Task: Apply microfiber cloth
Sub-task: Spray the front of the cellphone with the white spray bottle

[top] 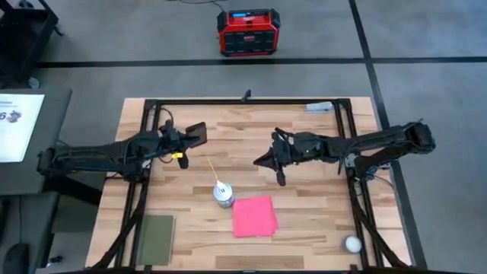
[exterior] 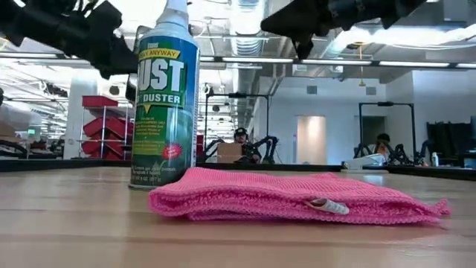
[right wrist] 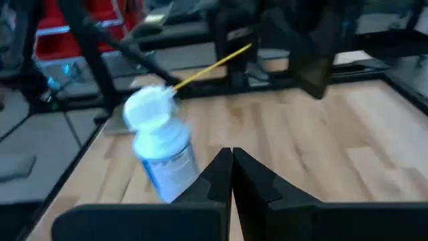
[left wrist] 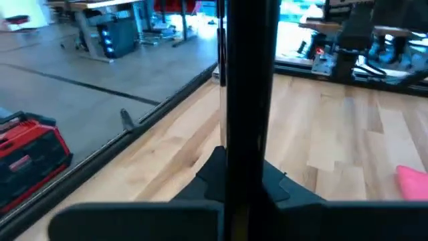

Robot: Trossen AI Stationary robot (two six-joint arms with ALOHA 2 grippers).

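Apart, microfiber cloth (top: 254, 216), right fingers (top: 268, 161) behind

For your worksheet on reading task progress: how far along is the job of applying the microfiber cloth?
Done: left gripper holds the black phone above the table. In hand: right gripper, shut and empty, hovers above the table behind the microfiber cloth. Left: the cloth lies folded beside the duster can, ungrasped, nothing wiped.

A bright pink cloth (top: 254, 216) is seen on a pale wood-grain desk (top: 304, 221). The spray can (exterior: 163, 97) is printed green with yellow lettering and capped in white. A dull green pad (top: 156, 238) and a red-and-black box (top: 249, 33) are shown.
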